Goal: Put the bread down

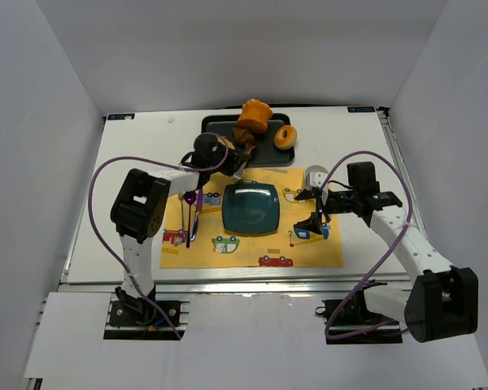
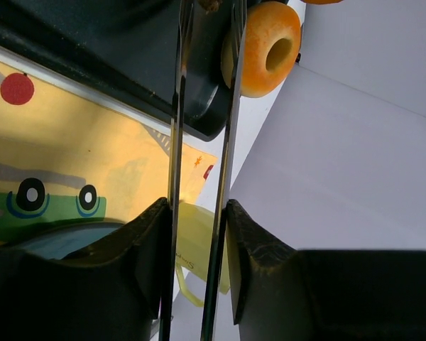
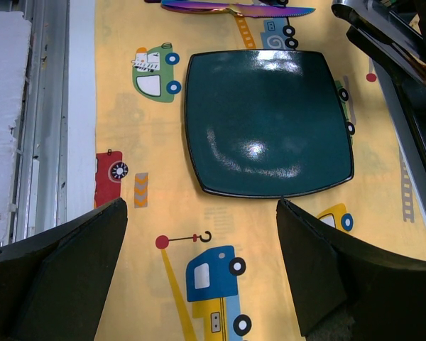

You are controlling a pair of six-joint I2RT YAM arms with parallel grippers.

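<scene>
Over the tray's [image 1: 215,126] left front, tongs [image 2: 226,128] are pinched in the left gripper [image 2: 197,213], with their tips at the bread [image 1: 246,140] lying there. Grasping is judged underway, and a firm squeeze and lift are needed next. A bun [image 1: 254,115] and a doughnut [image 1: 285,136] are also held by the tray. Nothing is seen on the plate [image 1: 250,209], and the right gripper [image 3: 199,280] is spread wide.

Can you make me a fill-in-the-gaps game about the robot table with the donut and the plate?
1. The donut lies on the black ___.
2. The left gripper holds metal ___.
3. The right gripper has its jaws wide ___.
4. The dark green plate sits on the yellow ___.
Missing words: tray; tongs; open; mat.
</scene>
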